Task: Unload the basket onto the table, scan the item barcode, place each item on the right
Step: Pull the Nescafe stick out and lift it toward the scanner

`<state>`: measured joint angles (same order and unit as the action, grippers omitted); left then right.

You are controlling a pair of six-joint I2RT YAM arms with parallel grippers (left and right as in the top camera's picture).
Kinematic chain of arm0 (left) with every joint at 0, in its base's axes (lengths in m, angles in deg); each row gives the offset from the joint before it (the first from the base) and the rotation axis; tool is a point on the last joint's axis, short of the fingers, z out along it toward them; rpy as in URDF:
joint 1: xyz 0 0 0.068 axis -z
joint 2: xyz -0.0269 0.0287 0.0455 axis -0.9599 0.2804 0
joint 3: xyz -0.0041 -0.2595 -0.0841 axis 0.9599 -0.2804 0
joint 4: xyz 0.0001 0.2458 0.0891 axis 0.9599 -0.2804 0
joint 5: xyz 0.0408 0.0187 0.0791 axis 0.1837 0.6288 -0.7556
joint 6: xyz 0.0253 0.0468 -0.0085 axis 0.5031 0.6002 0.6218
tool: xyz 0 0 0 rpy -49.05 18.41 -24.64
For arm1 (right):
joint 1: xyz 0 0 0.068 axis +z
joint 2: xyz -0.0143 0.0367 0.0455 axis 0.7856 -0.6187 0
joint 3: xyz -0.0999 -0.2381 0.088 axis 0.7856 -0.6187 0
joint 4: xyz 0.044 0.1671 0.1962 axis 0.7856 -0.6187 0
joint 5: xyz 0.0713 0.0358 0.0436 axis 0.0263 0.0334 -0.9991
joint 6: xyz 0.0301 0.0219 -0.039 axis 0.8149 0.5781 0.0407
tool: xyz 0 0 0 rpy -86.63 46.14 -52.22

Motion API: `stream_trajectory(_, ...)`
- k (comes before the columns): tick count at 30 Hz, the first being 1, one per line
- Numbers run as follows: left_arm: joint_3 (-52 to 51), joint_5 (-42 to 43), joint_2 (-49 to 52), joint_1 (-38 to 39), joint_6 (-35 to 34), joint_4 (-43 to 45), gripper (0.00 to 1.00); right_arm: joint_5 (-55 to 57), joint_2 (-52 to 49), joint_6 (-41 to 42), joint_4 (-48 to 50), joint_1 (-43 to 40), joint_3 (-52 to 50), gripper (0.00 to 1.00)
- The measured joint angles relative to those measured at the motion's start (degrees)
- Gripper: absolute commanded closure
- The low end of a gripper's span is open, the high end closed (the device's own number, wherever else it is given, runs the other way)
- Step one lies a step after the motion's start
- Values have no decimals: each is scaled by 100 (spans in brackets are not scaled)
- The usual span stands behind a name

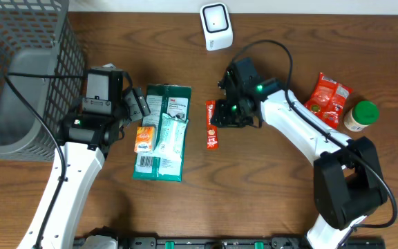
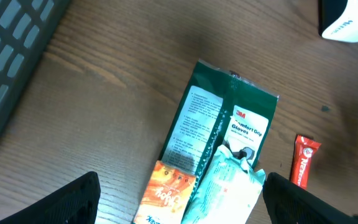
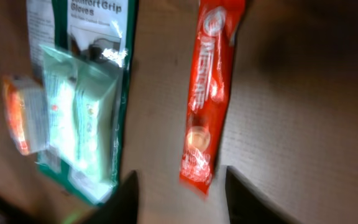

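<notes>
The red snack bar lies flat on the wooden table at the middle of the overhead frame, lengthwise from top to bottom. It lies below the white scanner, which stands at the top edge, well apart from it. The right gripper hangs just beside the bar on its right-hand side. In the right wrist view its two fingers stand apart at the bottom of the frame. The bar's lower end lies between them without touching either, so this hand is open and holds nothing.

Left of the bar lies a dark green glove package, with a pale green packet on top of it. A small orange packet lies at its left edge. The left gripper hovers over the upper left of this pile. In its wrist view the fingers are spread wide at the bottom corners and grip nothing.

A grey mesh basket fills the upper left of the overhead frame. At the right side lie a red pouch and, just beside it, a jar with a green lid.
</notes>
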<state>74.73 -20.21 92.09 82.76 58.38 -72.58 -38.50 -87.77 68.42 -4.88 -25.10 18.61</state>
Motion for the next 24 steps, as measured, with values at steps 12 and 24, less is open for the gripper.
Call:
stream_trajectory(12, 0, 0, 0, 0, 0, 0, 16, 892, -17, -39, 1875, 450, -780, 37)
stream_trajectory(24, 0, 0, 0, 0, 0, 0, 15, 1287, -297, -105, 2806, 404, -780, 44)
